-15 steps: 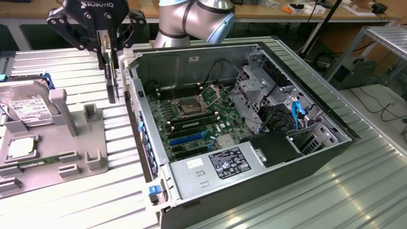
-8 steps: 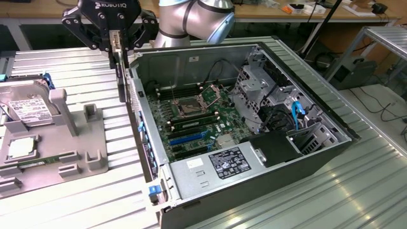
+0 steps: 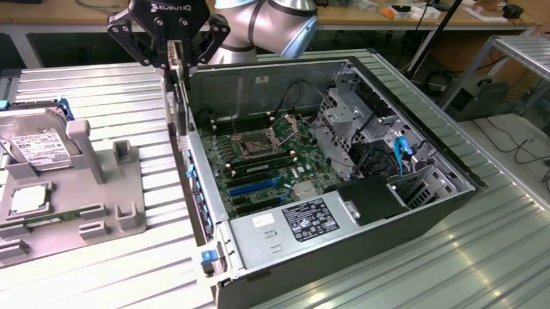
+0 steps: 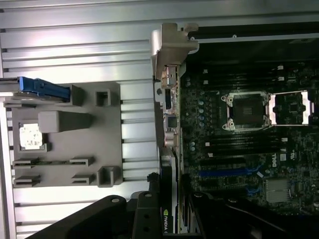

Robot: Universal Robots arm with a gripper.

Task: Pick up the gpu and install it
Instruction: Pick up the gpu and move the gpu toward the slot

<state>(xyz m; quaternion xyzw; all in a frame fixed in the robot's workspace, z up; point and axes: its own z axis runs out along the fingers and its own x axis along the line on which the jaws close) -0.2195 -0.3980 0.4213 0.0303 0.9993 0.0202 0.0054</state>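
While the pincer [image 3: 170, 55] pinches the gpu [image 3: 178, 96] by its upper edge, the card hanging upright beneath it at the rim of the computer case [image 3: 344, 257] (carried, not yet seated), installing likely calls for aligning its lower edge with the blue slot [image 3: 252, 186] below.

1 gpu [image 4: 169, 104], 1 PC case [image 3: 257, 80], 1 HDD [image 3: 38, 145], prob. 1 CPU [image 3: 26, 196].

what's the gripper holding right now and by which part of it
The thin black gpu card with silver bracket, pinched at its upper end by the gripper.
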